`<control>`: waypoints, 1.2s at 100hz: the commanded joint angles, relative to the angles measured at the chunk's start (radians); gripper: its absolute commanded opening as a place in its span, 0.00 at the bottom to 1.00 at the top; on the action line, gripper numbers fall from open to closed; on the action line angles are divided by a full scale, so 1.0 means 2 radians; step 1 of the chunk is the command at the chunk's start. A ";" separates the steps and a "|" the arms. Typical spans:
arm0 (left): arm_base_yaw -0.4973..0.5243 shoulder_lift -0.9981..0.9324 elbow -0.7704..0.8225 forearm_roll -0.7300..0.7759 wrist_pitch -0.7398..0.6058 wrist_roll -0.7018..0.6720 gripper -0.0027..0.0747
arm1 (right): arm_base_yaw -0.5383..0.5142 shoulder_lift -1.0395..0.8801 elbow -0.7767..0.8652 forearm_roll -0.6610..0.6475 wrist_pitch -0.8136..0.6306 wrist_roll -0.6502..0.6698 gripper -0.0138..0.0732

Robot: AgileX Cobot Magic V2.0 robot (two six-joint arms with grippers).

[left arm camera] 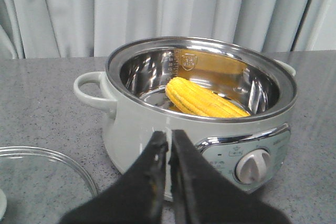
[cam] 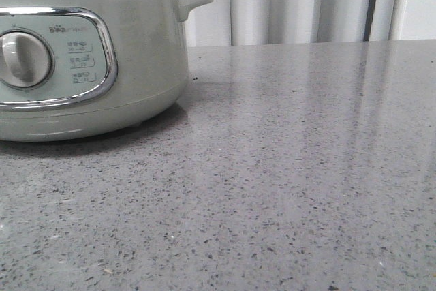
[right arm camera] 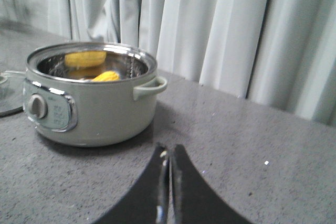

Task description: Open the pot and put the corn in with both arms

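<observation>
The pale grey-green pot (cam: 136, 59) stands at the left of the table, lid off; it also shows in the left wrist view (left arm camera: 136, 124) and the right wrist view (right arm camera: 105, 108). The yellow corn (left arm camera: 202, 99) lies inside its steel bowl; its end shows in the right wrist view (right arm camera: 107, 76). My left gripper (left arm camera: 169, 139) is shut and empty, held in front of the pot's wall. My right gripper (right arm camera: 169, 153) is shut and empty, above the bare table to the right of the pot. Neither gripper shows in the front view.
A round glass lid (left arm camera: 42, 182) lies flat on the table to the pot's left. The grey speckled tabletop (cam: 306, 168) stretches to the right of the pot. Pale curtains (cam: 300, 5) hang behind the table.
</observation>
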 commanded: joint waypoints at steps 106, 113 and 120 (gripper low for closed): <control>-0.006 -0.043 0.195 0.059 -0.192 0.011 0.01 | -0.003 0.004 -0.011 -0.022 -0.045 0.002 0.11; -0.006 -0.050 0.237 0.059 -0.229 0.011 0.01 | -0.003 0.004 -0.011 -0.022 -0.045 0.002 0.11; -0.006 -0.056 0.266 0.057 -0.251 0.011 0.01 | -0.003 0.004 -0.011 -0.022 -0.045 0.002 0.11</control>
